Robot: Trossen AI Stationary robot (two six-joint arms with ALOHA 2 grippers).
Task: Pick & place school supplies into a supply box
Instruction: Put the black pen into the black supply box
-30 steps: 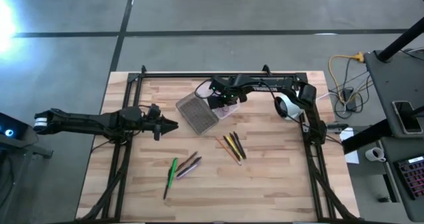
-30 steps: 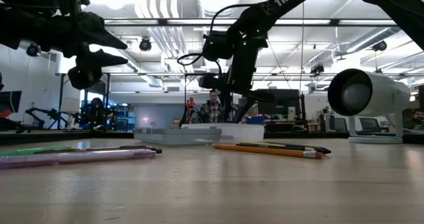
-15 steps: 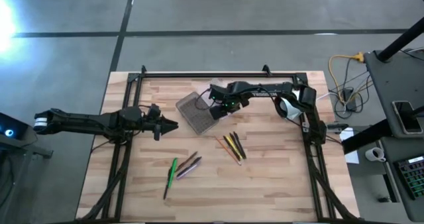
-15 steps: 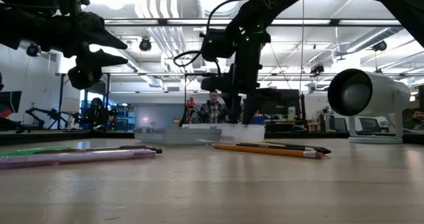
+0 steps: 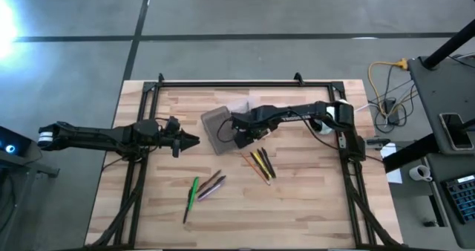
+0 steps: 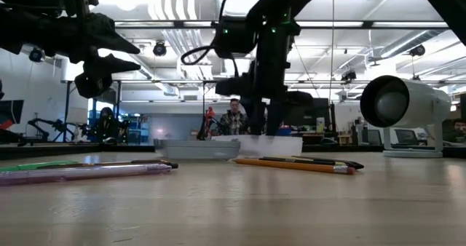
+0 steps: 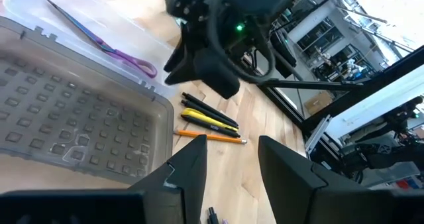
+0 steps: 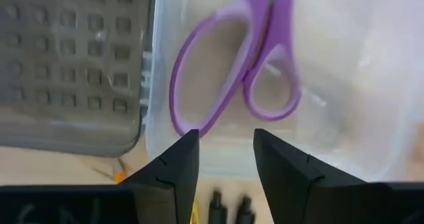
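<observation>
We find the supply box [image 5: 217,122] lying open near the table's middle, its grey ribbed half [image 7: 66,128] beside the clear half [image 8: 358,85]. Purple-handled scissors [image 8: 235,65] rest inside the clear half; their blades run out of the right wrist view. The right gripper [image 5: 239,129] hangs just over that half, fingers apart and empty, partly masking the box from above. Five pens and pencils [image 5: 260,164] lie on the table [image 5: 312,199] just beside the box; another cluster [image 5: 204,188] lies nearer the front, colours hard to separate. The left gripper [image 5: 194,140] waits left of the box, fingers apart, holding nothing.
</observation>
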